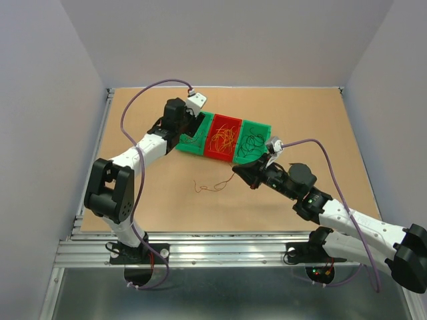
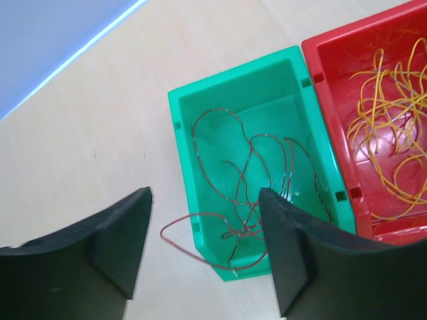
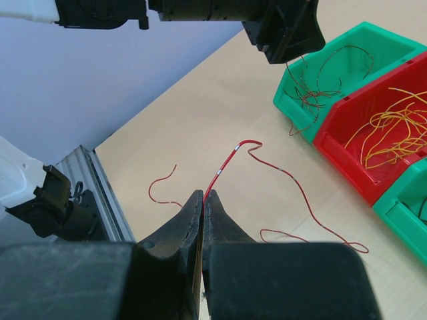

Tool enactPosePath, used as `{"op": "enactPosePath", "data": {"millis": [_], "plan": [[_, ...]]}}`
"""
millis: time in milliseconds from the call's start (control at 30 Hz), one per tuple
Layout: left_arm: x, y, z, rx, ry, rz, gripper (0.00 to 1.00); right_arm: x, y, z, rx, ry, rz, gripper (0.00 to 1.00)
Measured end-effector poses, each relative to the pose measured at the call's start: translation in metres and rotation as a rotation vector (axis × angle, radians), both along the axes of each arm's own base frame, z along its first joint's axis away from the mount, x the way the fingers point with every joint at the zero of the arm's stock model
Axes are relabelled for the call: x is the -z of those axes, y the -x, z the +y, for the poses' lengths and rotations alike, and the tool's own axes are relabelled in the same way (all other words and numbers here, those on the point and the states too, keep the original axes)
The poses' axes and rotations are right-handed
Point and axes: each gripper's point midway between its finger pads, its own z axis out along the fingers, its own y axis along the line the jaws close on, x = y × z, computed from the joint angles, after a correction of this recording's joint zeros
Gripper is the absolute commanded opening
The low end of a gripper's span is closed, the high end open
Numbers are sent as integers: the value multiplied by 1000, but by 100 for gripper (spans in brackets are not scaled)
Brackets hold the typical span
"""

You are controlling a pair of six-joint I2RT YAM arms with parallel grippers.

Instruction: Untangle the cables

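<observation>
The cables are thin wires sorted by colour. Red-brown wires [image 2: 253, 167] lie in the left green bin [image 2: 175, 127], and one loop hangs over its near rim onto the table. My left gripper [image 2: 205, 195] hovers above that bin, open and holding nothing. Orange wires [image 2: 393, 127] fill the red bin [image 2: 327, 100]. Dark green wires [image 1: 252, 141] sit in the right green bin [image 1: 265, 127]. My right gripper [image 3: 203, 195] is shut on one end of a red wire [image 3: 230, 160], which curls away over the table [image 1: 212, 187].
The three bins stand side by side in a slanted row at the middle of the brown table [image 1: 300, 113]. Thick lilac cables [image 1: 143, 93] arch over both arms. A metal rail [image 1: 220, 250] runs along the near edge.
</observation>
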Motion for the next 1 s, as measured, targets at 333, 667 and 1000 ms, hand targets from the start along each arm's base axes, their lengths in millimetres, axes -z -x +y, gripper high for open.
{"op": "enactPosePath", "data": {"millis": [333,667,1000], "plan": [[-34,16,33,-197,115,-76,94,0,0,0,0,0,0,1],[-11,31,37,-387,351,45,78,0,0,0,0,0,0,0],[33,31,31,-408,334,157,42,0,-1,0,5,0,0,0]]}}
